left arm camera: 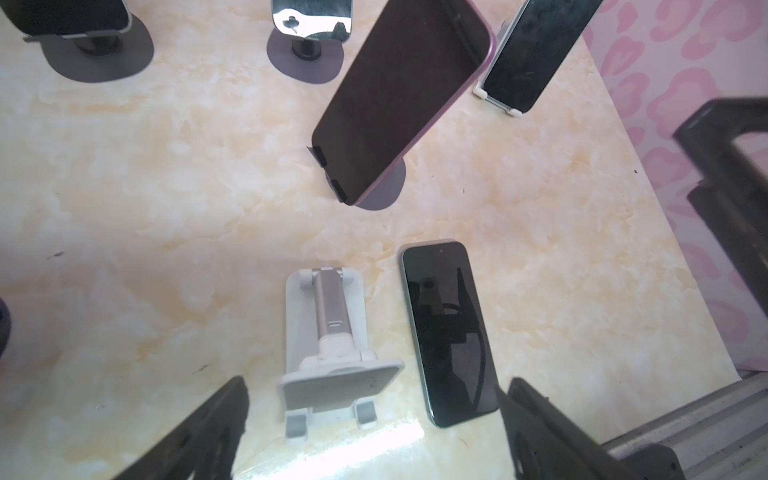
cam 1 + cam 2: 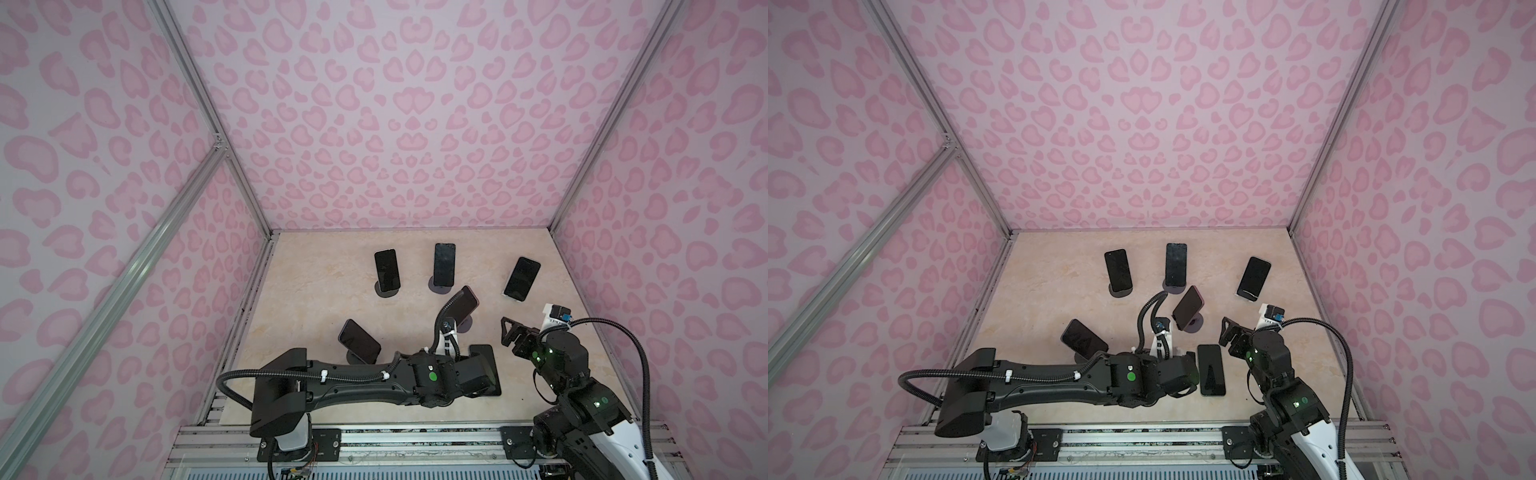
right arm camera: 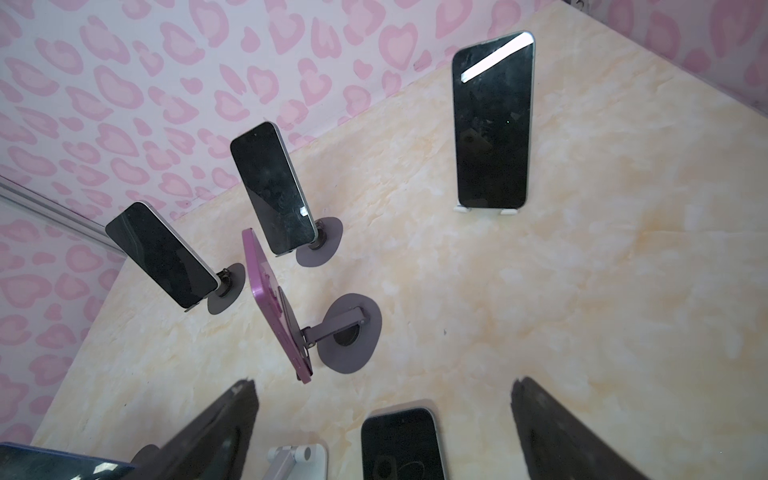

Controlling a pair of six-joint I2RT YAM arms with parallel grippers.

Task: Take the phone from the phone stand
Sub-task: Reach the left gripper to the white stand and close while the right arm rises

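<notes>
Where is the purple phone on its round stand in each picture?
In a top view: purple-cased phone mid-table, a black cable crossing its edge.
In a top view: mid-table, unobstructed.
Left wrist: beyond the empty white stand, dark screen showing.
Right wrist: side-on, purple back showing.
Shared landmark: black phone on white stand, in all four.

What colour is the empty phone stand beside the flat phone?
Phone stand: white and silver, clearest in left wrist view.
</notes>
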